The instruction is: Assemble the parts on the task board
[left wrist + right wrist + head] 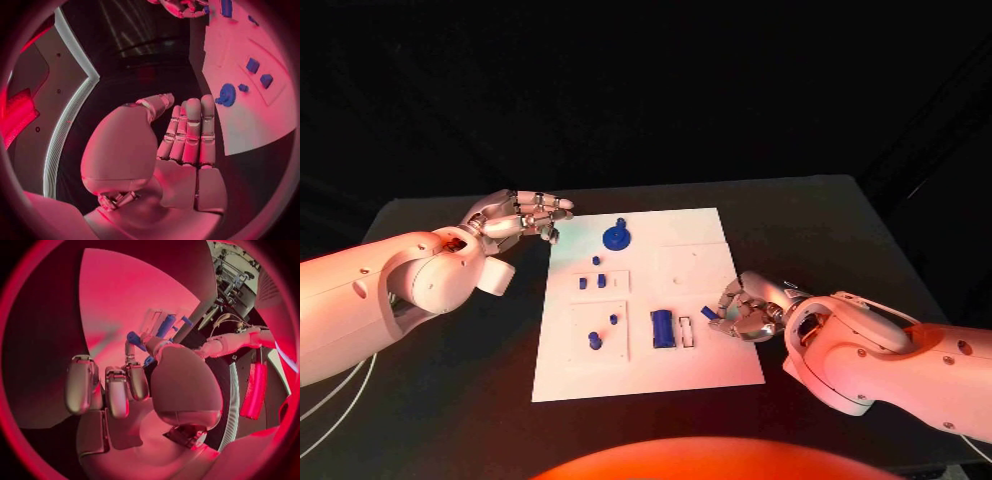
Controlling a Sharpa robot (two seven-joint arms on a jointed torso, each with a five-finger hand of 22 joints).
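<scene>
While your right silver hand (750,308) pinches a small blue part (710,313) at the white task board's (689,375) right edge, the empty slot (685,332) sits just beside it; left hand (519,216) part open, empty.

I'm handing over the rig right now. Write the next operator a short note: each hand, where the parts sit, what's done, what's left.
Left hand: empty, fingers mostly extended, beside the far left corner of the white task board.
Right hand: at the board's right edge, pinching a small blue piece between its fingertips.
Parts: round blue gear-like piece at the far end; two small blue blocks mid-left; small blue pegs near-left; tall blue rectangular block beside a narrow white slot.
Done: cannot tell which parts are fully seated.
Left: place the pinched piece, probably near the slot, then check the rest.
</scene>
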